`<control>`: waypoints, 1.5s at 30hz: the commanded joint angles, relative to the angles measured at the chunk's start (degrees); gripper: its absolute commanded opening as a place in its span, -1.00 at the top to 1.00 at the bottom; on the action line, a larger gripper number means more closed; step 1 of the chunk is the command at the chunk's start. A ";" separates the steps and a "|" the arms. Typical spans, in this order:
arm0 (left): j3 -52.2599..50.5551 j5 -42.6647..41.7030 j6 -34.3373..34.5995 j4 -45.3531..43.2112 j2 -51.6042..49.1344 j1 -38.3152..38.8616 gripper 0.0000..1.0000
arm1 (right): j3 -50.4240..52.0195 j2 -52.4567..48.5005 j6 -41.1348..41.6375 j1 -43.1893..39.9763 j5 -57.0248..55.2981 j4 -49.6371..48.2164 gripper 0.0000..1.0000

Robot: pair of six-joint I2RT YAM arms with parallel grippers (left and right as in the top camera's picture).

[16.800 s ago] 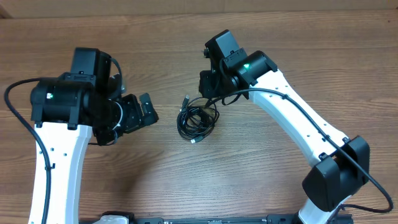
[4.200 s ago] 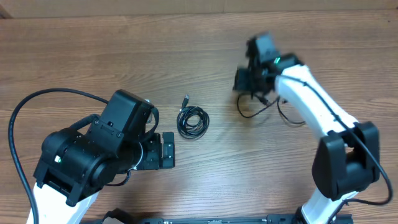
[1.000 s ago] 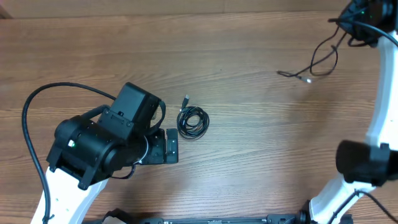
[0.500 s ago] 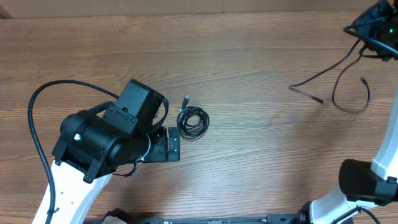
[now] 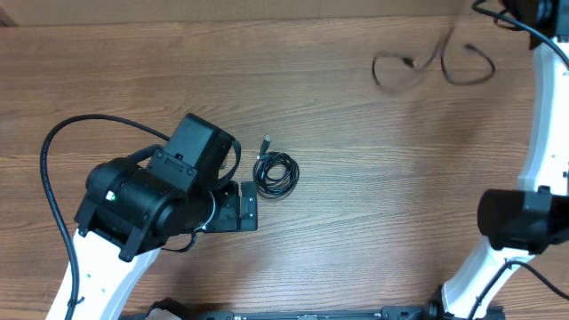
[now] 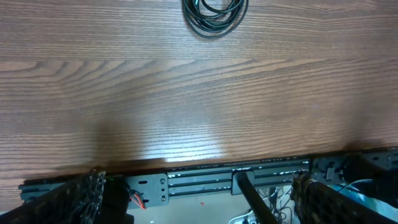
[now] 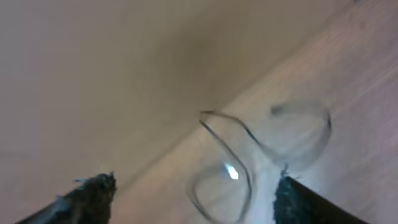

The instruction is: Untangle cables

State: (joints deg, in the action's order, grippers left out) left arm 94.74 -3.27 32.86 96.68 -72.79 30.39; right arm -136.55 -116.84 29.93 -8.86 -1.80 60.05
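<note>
**A:** What lies on the bench [image 5: 356,222]?

**B:** 2 black cords. A coiled cable [image 5: 276,173] sits near the middle, just right of the left end effector [image 5: 249,209]. A loose cable [image 5: 431,67] shows as blurred loops at the far right.

**A:** And the end effectors?

**B:** The left is released, its fingers wide apart and empty, the coil clear of them. The right end effector [image 7: 196,196] sits at the far right corner, also spread and grasping nothing. The loose cable is a blur beyond its fingers.
</note>
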 commanded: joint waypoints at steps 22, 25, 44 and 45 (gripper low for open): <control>0.17 -1.20 -1.57 0.11 -0.22 0.04 -0.99 | -0.26 -4.74 -6.40 0.63 5.35 22.86 -1.00; 0.17 -1.18 -1.57 0.11 -0.22 0.04 -0.99 | -0.26 -6.67 -9.57 1.49 7.32 23.21 -1.00; 0.17 -1.20 -1.55 -0.13 -0.22 0.04 -0.99 | -0.26 -23.41 -8.74 3.45 14.40 14.56 -0.46; 0.17 -1.20 -1.55 -0.15 -0.22 0.04 -0.99 | -0.26 -23.89 -8.74 3.50 15.41 13.81 -0.45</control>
State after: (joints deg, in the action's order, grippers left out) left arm 94.74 -4.08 32.45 96.62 -72.84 30.39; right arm -136.46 -138.82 20.99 -5.26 9.45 75.59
